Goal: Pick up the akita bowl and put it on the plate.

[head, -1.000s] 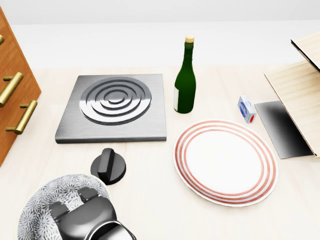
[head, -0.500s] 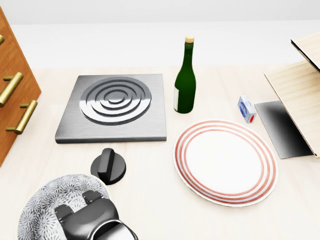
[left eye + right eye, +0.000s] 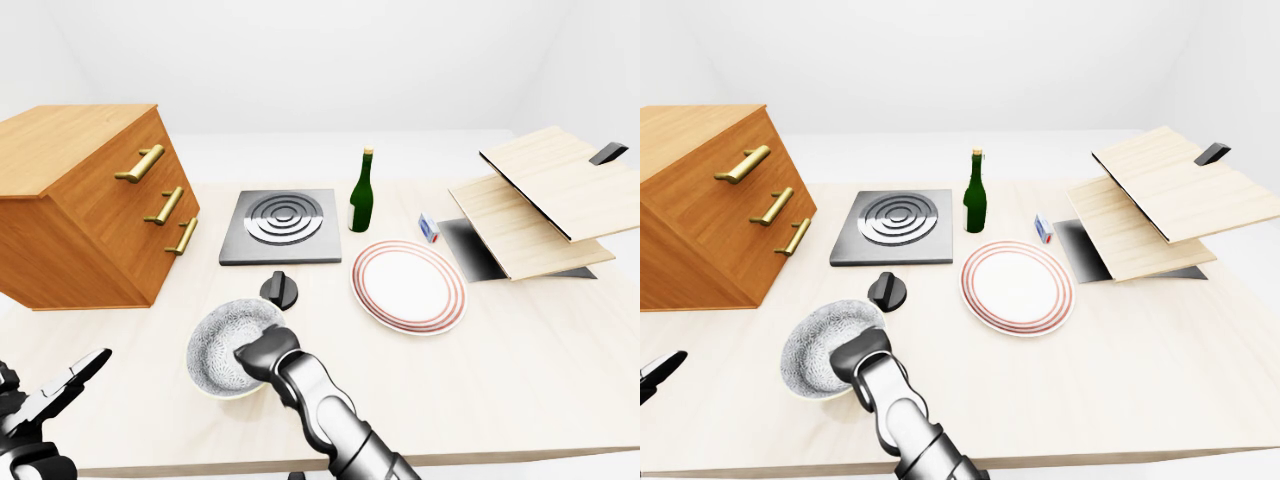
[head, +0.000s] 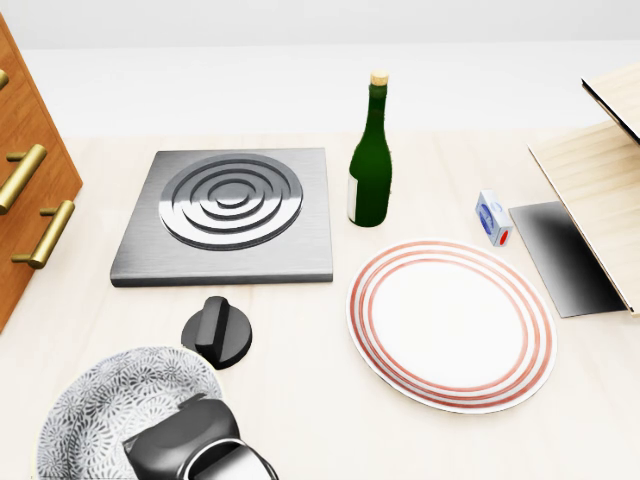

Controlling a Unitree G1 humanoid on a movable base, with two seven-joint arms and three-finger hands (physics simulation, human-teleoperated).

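Round, grey-speckled akita bowl (image 3: 218, 345) sits on the pale wooden surface (image 3: 520, 360), lower left of the red-ringed plate (image 3: 408, 286); the glossy black right hand (image 3: 262, 352) overlaps its right rim, grip impossible to tell

Right robot hand (image 3: 262, 352) gripping bowl (image 3: 215, 350), plate (image 3: 408, 287) apart

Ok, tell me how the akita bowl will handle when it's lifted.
Likely rigid: the akita bowl looks like glazed ceramic, so it is possibly slippery and probably breakable if dropped. The right hand sits at one rim only, so it may tilt.
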